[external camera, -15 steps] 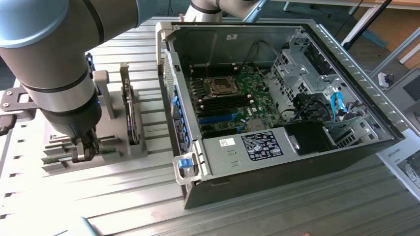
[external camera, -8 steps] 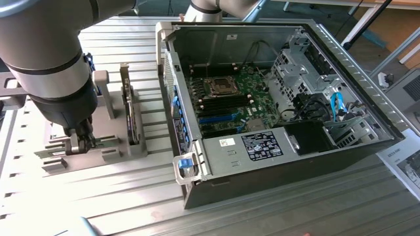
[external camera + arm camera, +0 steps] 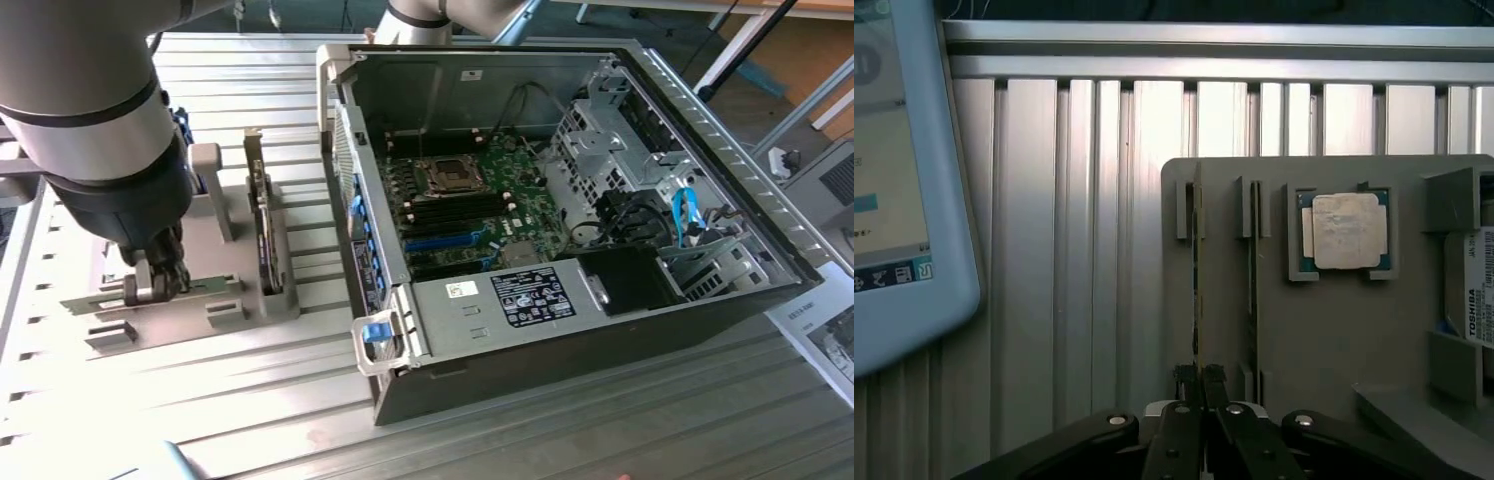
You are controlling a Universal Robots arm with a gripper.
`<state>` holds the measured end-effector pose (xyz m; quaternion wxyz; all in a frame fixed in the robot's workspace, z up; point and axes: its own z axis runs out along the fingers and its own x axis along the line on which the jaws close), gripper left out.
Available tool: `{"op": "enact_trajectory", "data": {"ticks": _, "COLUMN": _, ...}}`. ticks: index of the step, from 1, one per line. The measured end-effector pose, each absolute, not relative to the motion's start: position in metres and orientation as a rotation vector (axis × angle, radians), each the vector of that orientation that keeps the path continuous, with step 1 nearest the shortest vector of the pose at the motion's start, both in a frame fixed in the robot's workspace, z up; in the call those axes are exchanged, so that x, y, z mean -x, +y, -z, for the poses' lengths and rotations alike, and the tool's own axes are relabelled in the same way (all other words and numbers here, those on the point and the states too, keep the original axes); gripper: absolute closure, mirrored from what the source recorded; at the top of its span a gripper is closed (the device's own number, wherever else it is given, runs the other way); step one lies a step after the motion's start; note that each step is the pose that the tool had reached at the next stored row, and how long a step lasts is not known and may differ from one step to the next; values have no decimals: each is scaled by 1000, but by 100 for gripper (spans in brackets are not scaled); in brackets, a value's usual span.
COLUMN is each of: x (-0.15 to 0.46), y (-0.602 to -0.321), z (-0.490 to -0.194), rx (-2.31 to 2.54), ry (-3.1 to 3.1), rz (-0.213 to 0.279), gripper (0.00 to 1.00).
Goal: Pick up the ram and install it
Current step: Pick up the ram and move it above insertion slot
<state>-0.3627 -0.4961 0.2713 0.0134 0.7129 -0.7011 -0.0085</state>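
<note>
The ram is held on edge above a narrow slot of the grey holder, showing as a thin greenish-brown strip. My gripper sits at the middle of the ram, its two dark fingers pressed together on the ram's edge. In the exterior view the gripper reaches down onto the holder, at the exterior view's left. The open computer case lies at the exterior view's right, with its green motherboard exposed.
A square silver processor rests in a pocket of the holder, and a hard drive with a white label sits to its right in the wrist view. A neighbouring slot holds another thin board. A tablet lies on the ribbed aluminium table.
</note>
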Motion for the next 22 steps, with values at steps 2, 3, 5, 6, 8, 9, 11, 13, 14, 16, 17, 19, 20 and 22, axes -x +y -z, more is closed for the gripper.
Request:
{"op": "enact_trajectory", "data": {"ticks": 2, "x": 363, "y": -496, "z": -276, "rx": -2221, "ry": -2184, "rz": 26, "gripper": 88}}
{"op": "enact_trajectory", "data": {"ticks": 3, "x": 363, "y": -496, "z": -278, "rx": -2221, "ry": -2184, "rz": 26, "gripper": 88}}
{"op": "enact_trajectory", "data": {"ticks": 5, "x": 363, "y": -496, "z": -284, "rx": -2221, "ry": -2184, "rz": 26, "gripper": 88}}
{"op": "enact_trajectory", "data": {"ticks": 6, "x": 363, "y": -496, "z": -287, "rx": -2221, "ry": -2184, "rz": 26, "gripper": 88}}
{"op": "enact_trajectory", "data": {"ticks": 8, "x": 363, "y": -496, "z": -293, "rx": -2221, "ry": -2184, "rz": 26, "gripper": 88}}
{"op": "enact_trajectory", "data": {"ticks": 9, "x": 363, "y": -496, "z": -295, "rx": -2221, "ry": -2184, "rz": 26, "gripper": 88}}
{"op": "enact_trajectory", "data": {"ticks": 11, "x": 363, "y": -496, "z": -304, "rx": -2221, "ry": -2184, "rz": 26, "gripper": 88}}
{"op": "enact_trajectory", "data": {"ticks": 13, "x": 363, "y": -496, "z": -318, "rx": -2221, "ry": -2184, "rz": 26, "gripper": 88}}
{"op": "enact_trajectory", "data": {"ticks": 14, "x": 363, "y": -496, "z": -321, "rx": -2221, "ry": -2184, "rz": 26, "gripper": 88}}
{"op": "enact_trajectory", "data": {"ticks": 16, "x": 363, "y": -496, "z": -330, "rx": -2221, "ry": -2184, "rz": 26, "gripper": 88}}
{"op": "enact_trajectory", "data": {"ticks": 17, "x": 363, "y": -496, "z": -335, "rx": -2221, "ry": -2184, "rz": 26, "gripper": 88}}
{"op": "enact_trajectory", "data": {"ticks": 19, "x": 363, "y": -496, "z": -344, "rx": -2221, "ry": -2184, "rz": 26, "gripper": 88}}
{"op": "enact_trajectory", "data": {"ticks": 20, "x": 363, "y": -496, "z": -350, "rx": -2221, "ry": -2184, "rz": 26, "gripper": 88}}
{"op": "enact_trajectory", "data": {"ticks": 22, "x": 363, "y": -496, "z": -360, "rx": -2221, "ry": -2184, "rz": 26, "gripper": 88}}
